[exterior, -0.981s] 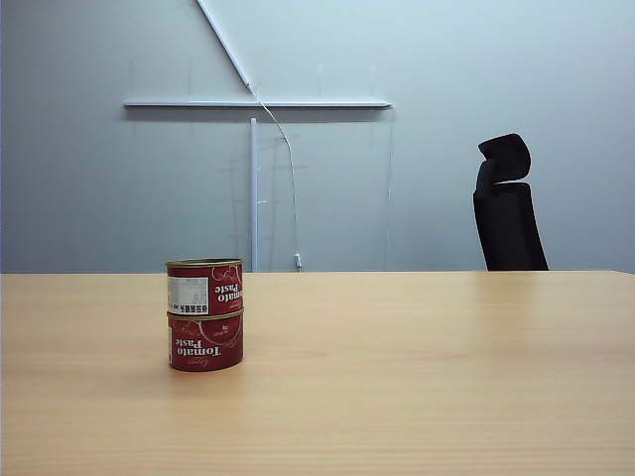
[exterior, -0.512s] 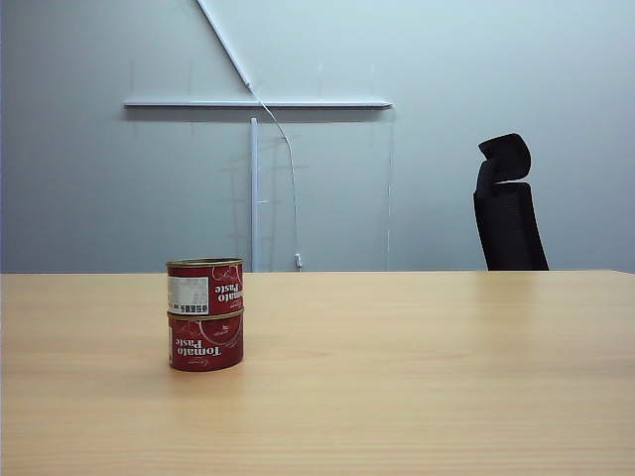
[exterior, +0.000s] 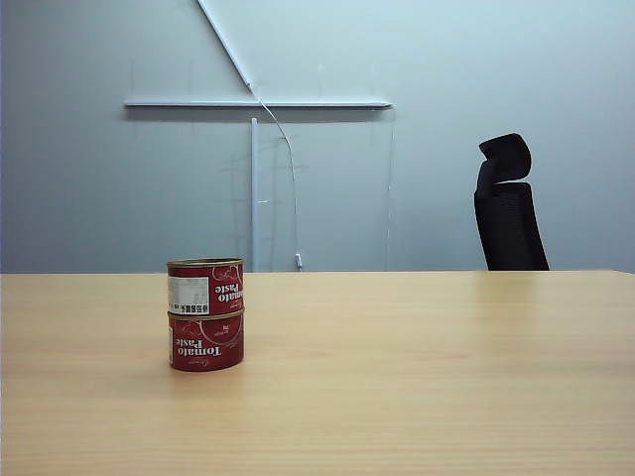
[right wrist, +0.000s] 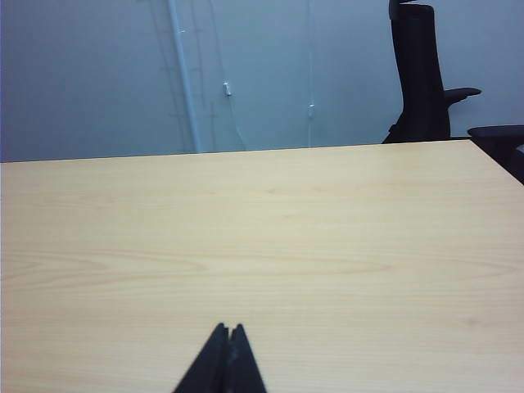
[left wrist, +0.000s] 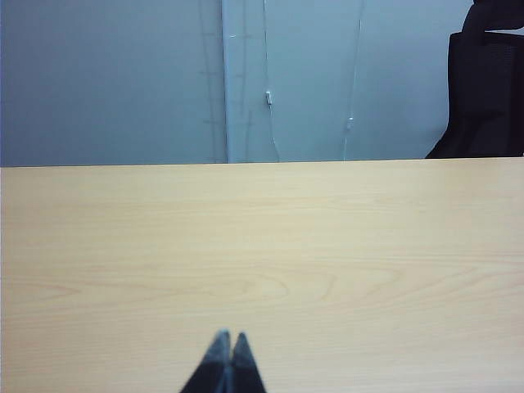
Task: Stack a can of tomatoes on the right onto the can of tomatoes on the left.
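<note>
Even, soft light; sharp frames, faint shadow beside the stacked cans (exterior: 205,314).

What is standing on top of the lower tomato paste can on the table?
A second tomato paste can sits upright on the lower can, edges aligned. The lower can's lid is covered, so unseen. Left pincer and right pincer are shut, over bare table, holding nothing.

upper can (exterior: 205,287): stood squarely on the lower can (exterior: 205,342), touching it
stack: on the table (exterior: 417,377), left part
chair (exterior: 508,206): behind the table's far edge, right
my left gripper (left wrist: 226,337): low over bare table, tips together
my right gripper (right wrist: 229,329): the same
</note>
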You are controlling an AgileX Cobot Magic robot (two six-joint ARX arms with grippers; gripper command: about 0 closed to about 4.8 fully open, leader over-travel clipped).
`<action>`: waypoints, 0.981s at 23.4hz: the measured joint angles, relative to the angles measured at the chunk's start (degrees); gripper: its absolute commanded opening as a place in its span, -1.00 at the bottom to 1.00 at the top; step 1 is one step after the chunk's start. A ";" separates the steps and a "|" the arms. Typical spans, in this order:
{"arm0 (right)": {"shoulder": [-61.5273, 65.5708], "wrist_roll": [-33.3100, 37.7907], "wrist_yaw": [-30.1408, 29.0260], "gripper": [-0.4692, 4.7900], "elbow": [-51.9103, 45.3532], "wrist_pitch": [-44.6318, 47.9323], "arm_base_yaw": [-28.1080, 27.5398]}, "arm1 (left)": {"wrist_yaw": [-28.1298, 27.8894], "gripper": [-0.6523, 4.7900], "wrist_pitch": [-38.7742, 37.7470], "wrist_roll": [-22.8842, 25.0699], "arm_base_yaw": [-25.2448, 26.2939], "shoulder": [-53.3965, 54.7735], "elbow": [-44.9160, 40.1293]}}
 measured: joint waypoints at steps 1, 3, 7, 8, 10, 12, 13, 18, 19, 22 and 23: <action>0.00 -0.50 0.04 -0.84 0.00 -0.33 0.44 | 0.02 -0.77 0.00 0.00 0.00 0.00 0.02; 0.00 -1.55 0.07 -0.84 0.00 -0.68 0.85 | 0.00 -0.77 0.00 0.00 0.00 0.02 0.00; 0.00 -1.90 0.11 -0.84 0.00 -0.59 0.81 | 0.00 -0.77 0.00 0.00 0.00 0.02 0.00; 0.00 -1.90 0.11 -0.84 0.00 -0.57 0.79 | 0.00 -0.77 0.00 0.00 0.00 0.02 0.00; 0.00 -1.90 0.11 -0.84 0.00 -0.57 0.70 | 0.00 -0.77 0.00 0.00 0.00 0.02 0.00; 0.00 -1.90 0.09 -0.84 0.00 -0.59 0.35 | 0.00 -0.77 0.00 0.00 0.00 0.00 0.00; 0.00 -1.90 0.11 -0.84 0.00 -0.57 0.02 | 0.00 -0.77 0.00 0.00 0.00 0.00 0.00; 0.00 -1.90 0.11 -0.84 0.00 -0.59 -0.39 | 0.00 -0.77 0.00 0.00 0.00 0.02 0.00; 0.00 -1.90 0.11 -0.84 0.00 -0.59 -0.39 | 0.00 -0.77 0.00 0.00 0.00 0.02 0.00; 0.00 -1.90 0.11 -0.84 0.00 -0.59 -0.39 | 0.00 -0.77 0.00 0.00 0.00 0.02 0.00; 0.00 -1.90 0.11 -0.84 0.00 -0.59 -0.39 | 0.00 -0.77 0.00 0.00 0.00 0.02 0.00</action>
